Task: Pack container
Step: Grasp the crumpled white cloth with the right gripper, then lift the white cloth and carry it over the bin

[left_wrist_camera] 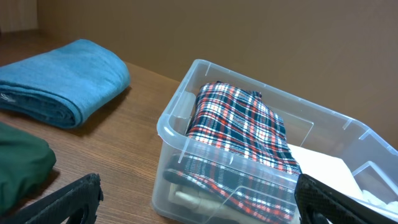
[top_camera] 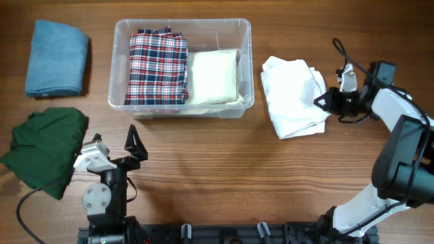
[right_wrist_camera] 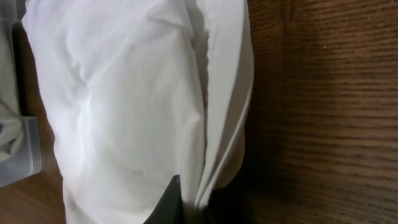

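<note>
- the container sits back-centre on the table, with a plaid cloth and a cream cloth side by side inside
- right gripper pinched tight on the edge of the white cloth
- left gripper spread wide, holding nothing

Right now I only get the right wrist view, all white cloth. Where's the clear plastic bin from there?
Observer: The clear rectangular plastic bin sits just left of the crumpled white cloth.
Operator: Room inside?
Observer: Bottom's covered: folded red plaid cloth on its left, folded cream cloth on its right.
Operator: And the other arm?
Observer: Left claw is open, holding nothing, beside a crumpled dark green cloth.
</note>
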{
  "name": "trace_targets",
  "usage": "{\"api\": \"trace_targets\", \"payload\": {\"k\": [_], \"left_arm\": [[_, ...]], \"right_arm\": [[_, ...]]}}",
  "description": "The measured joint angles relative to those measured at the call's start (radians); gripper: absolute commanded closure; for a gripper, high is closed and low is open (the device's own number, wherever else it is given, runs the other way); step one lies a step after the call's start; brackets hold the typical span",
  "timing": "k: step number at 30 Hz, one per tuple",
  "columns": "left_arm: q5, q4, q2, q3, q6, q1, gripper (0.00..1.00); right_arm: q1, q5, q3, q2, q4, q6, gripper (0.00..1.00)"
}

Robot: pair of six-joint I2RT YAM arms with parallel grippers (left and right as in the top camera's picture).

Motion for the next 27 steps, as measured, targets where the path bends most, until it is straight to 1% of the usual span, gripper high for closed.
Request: {"api": "trace_targets", "payload": {"k": [3, 5, 10, 14, 17, 21, 24, 27], "left_arm": [[0.0, 0.0, 0.0, 0.0, 0.0, 0.0, 0.0], [0.0, 0.0, 0.0, 0.0, 0.0, 0.0, 0.0], [0.0, 0.0, 0.0, 0.0, 0.0, 0.0, 0.0], [0.0, 0.0, 0.0, 0.0, 0.0, 0.0, 0.0], [0.0, 0.0, 0.0, 0.0, 0.0, 0.0, 0.0], [0.0, 0.0, 0.0, 0.0, 0.0, 0.0, 0.0], [0.0, 0.0, 0.0, 0.0, 0.0, 0.0, 0.0], [0.0, 0.0, 0.0, 0.0, 0.0, 0.0, 0.0]], "right_arm": [[0.0, 0.0, 0.063, -0.001, -0.059, 0.0, 0.96], [0.0, 0.0, 0.136, -0.007, -0.107, -0.001, 0.96], [0.0, 0.0, 0.291, -0.073, -0.209, -0.005, 0.96], [0.0, 0.016, 0.332, -0.13, -0.249, -0.004, 0.96], [0.006, 0.063, 0.361, -0.165, -0.285, -0.003, 0.96], [0.057, 0.148, 0.394, -0.202, -0.29, 0.004, 0.96], [0.068, 0.147, 0.411, -0.203, -0.306, 0.031, 0.96], [0.082, 0.121, 0.489, -0.203, -0.334, 0.057, 0.96]]}}
